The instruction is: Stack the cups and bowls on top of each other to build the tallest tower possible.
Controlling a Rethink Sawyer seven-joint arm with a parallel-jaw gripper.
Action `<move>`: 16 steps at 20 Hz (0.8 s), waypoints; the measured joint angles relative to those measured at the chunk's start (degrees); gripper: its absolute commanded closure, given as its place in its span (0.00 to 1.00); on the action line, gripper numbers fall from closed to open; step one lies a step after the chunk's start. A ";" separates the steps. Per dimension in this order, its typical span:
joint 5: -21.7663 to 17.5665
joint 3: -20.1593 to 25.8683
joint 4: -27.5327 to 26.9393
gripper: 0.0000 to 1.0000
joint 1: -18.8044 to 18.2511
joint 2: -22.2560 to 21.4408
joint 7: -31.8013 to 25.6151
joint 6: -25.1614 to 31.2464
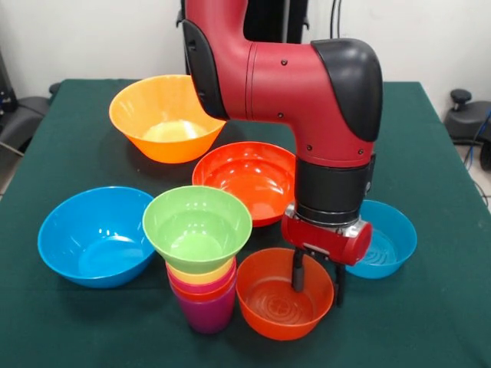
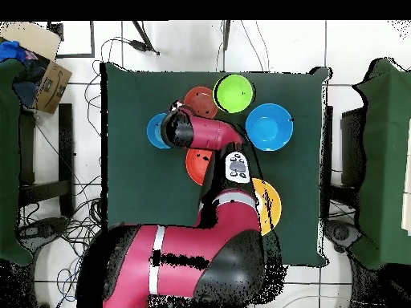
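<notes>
A robotics lab: cloth-covered table (image 2: 305, 160), trailing cables (image 2: 80, 233), tiled floor (image 2: 345, 48).

Bright, even room light, soft shadows only

Glare sits as white patches inside the large orange-yellow bowl (image 1: 166, 117) and as streaks in the wide red-orange bowl (image 1: 247, 181) just beside it; the green bowl (image 1: 197, 228) throws a faint shadow onto the stacked cups (image 1: 204, 295) beneath it, and the dark green counter (image 1: 69, 314) around them stays matte, with edges slightly soft.

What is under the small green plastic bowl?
The small green plastic bowl sits on a stack of nested plastic cups: yellow and crimson rims show above a purple base cup. The bowl hides the top cup's inside.
</notes>
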 measured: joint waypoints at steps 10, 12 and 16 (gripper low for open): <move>0.79 0.49 -0.89 1.00 -0.16 0.43 0.00 -0.06; 0.96 0.49 -1.28 1.00 -0.38 -0.15 0.00 -0.08; 1.43 0.49 -1.46 1.00 -0.60 -0.52 0.00 -0.08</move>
